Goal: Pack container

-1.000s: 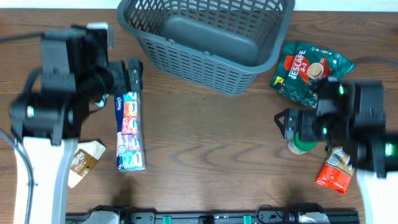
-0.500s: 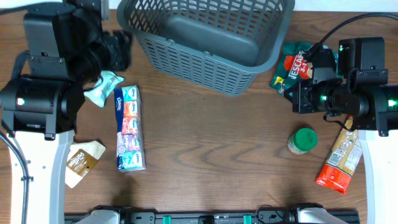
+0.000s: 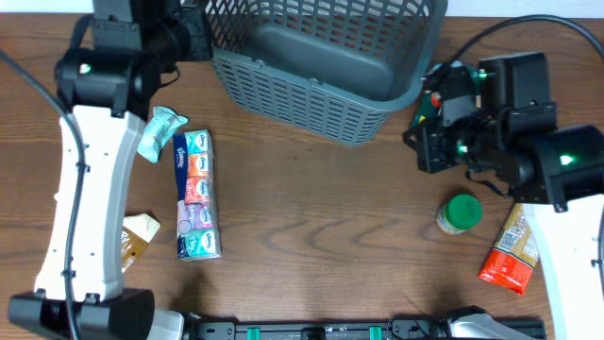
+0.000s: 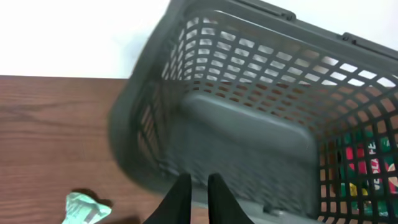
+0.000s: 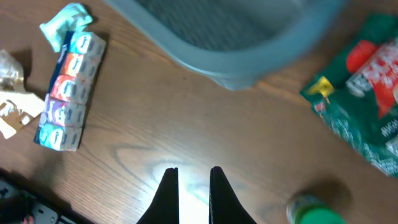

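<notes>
- My left claw [image 4: 197,186], fingers narrowly spread and empty, hovers at the far-left corner. It is just beside the left end of the large dark grey slotted plastic basket [image 3: 302,94].
- The basket sits mid far edge, its long axis along that edge.
- My right claw [image 5: 193,180], slightly parted and empty, hangs off the basket's right end, farther away.
- Open wood lies toward the near edge.

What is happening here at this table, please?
Two robot arms are meant to pack a grey basket, which is empty at this moment. The left arm hangs at the basket's left rim, its jaws slightly apart and holding nothing. The right arm is over the green coffee packet beside the basket, its jaws empty too. On the table lie a strip of tissue packs, a mint packet, a brown packet, a green-lidded jar and a red packet.
</notes>
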Action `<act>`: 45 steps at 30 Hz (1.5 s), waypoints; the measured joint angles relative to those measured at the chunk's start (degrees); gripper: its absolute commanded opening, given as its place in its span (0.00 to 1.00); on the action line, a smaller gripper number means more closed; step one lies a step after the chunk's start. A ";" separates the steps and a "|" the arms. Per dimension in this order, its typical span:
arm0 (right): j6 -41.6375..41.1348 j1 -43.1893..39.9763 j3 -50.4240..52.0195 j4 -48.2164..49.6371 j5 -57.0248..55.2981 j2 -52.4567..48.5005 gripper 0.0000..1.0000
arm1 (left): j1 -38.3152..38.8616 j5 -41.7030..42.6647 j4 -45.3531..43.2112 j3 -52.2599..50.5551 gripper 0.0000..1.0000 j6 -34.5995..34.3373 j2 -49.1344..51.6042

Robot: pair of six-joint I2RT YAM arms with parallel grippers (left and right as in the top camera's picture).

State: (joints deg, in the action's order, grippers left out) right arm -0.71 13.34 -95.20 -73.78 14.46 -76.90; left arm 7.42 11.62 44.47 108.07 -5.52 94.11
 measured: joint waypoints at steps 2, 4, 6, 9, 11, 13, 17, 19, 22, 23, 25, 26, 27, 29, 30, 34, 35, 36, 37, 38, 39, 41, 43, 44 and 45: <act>1.14 1.88 0.00 1.16 -0.22 -0.66 0.01 | 0.66 0.00 -0.70 0.26 0.11 0.20 0.83; 2.43 3.74 -0.02 1.84 -0.74 -1.55 0.01 | 1.27 0.00 -1.22 0.61 0.11 0.33 1.38; 3.82 5.62 -0.02 2.34 -1.62 -2.97 0.01 | 1.75 0.00 -1.38 0.79 0.11 0.48 1.66; 5.75 7.15 -0.02 2.93 -2.51 -5.03 0.01 | 1.92 0.00 -1.51 1.05 0.11 0.81 2.14; 6.64 7.78 -0.04 3.61 -2.89 -6.58 0.01 | 1.92 0.00 -1.70 1.09 0.11 0.87 2.69; 7.32 8.13 -0.04 4.52 -3.10 -8.17 0.01 | 1.92 0.00 -1.92 1.11 0.11 1.16 3.48; 8.57 8.17 -0.04 5.79 -3.72 -10.78 0.01 | 1.92 0.00 -2.01 1.11 0.08 2.69 5.20; 9.09 8.17 -0.04 6.14 -3.85 -11.54 0.01 | 1.92 0.00 -2.16 1.11 0.07 3.82 6.10; 9.73 8.17 -0.04 7.23 -3.98 -11.98 0.01 | 2.03 0.00 -2.32 1.11 0.08 4.66 7.52; 9.86 8.17 -0.04 7.63 -3.98 -11.98 0.01 | 2.03 0.00 -2.32 1.11 0.07 5.01 8.02; 10.14 8.17 -0.04 8.20 -3.98 -12.09 0.01 | 2.03 0.00 -2.36 1.11 0.07 5.57 9.01; 10.21 8.17 -0.07 8.55 -3.96 -12.26 0.01 | 2.03 0.00 -2.45 1.11 0.07 5.66 9.62; 10.23 8.17 -0.09 8.72 -3.96 -12.52 0.01 | 2.03 0.00 -2.51 1.11 0.07 5.79 10.10; 10.23 8.17 -0.11 8.68 -3.89 -13.25 0.01 | 2.03 0.00 -2.60 1.11 0.07 5.99 11.15; 10.25 8.20 -0.11 8.66 -3.76 -13.70 0.01 | 2.03 0.00 -2.60 1.11 0.07 6.01 11.65; 10.25 8.33 -0.11 8.90 -3.72 -15.37 0.02 | 2.03 0.02 -3.06 1.18 0.07 6.60 12.87; 10.25 8.33 -0.11 9.05 -3.74 -15.58 0.01 | 2.03 0.02 -2.97 1.18 0.07 6.69 12.87; 10.25 8.33 -0.11 9.33 -3.82 -15.78 0.01 | 2.08 0.02 -2.80 1.27 0.07 6.82 12.87; 10.25 8.33 -0.11 9.60 -4.04 -15.85 0.01 | 2.08 0.02 -2.67 1.33 0.07 6.86 12.87; 10.25 8.33 -0.11 9.84 -4.31 -15.85 0.01 | 2.10 0.00 -2.56 1.36 0.07 6.88 12.87; 10.25 8.35 -0.11 10.05 -4.72 -15.85 0.01 | 2.12 0.00 -2.34 1.40 0.08 6.91 12.87; 10.23 8.39 -0.11 10.47 -5.86 -15.85 0.01 | 2.14 0.02 -1.55 1.75 0.08 7.02 12.87; 10.03 8.44 -0.11 10.86 -7.72 -15.85 0.01 | 2.32 0.02 -0.52 2.01 0.08 7.06 12.87; 9.81 8.44 -0.11 11.08 -8.63 -15.85 0.01 | 2.45 0.02 0.15 2.25 0.08 7.06 12.87; 9.38 8.46 -0.11 11.45 -9.90 -15.85 0.01 | 2.58 0.00 0.72 2.43 0.08 7.06 12.87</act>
State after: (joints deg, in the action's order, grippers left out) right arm 8.67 21.80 -95.31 -62.33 4.56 -92.75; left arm 10.00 11.62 45.19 110.50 1.54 106.98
